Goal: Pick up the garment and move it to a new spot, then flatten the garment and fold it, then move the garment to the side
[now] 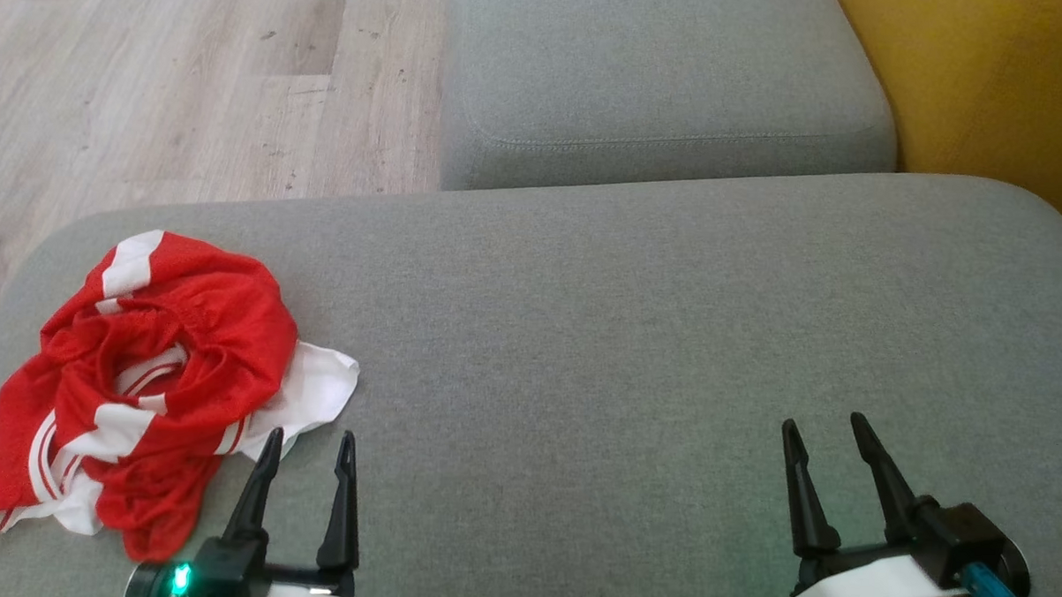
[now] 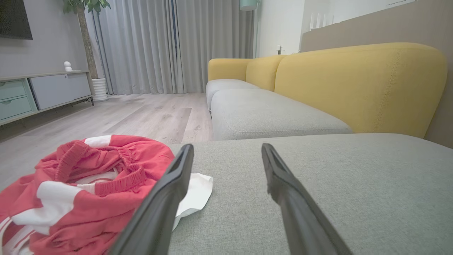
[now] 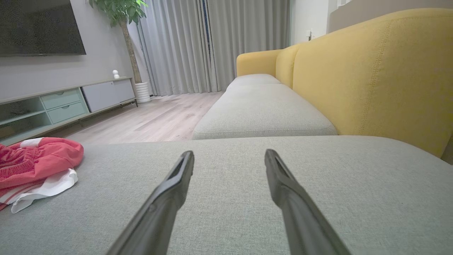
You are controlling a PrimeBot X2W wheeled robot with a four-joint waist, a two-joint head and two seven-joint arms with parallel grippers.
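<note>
Sprawling across the frame, the cushion (image 1: 627, 337) held the garment (image 1: 158, 365), bunched at lower left. Both claws stood open, empty: left gripper (image 1: 310, 437) beside its white flap, right gripper (image 1: 823, 421) at lower right. Pinching one layer could drag it off the edge.

Mesh-cloth garment (image 1: 167, 356) on matt woven-fabric cushion (image 1: 636, 337)
</note>
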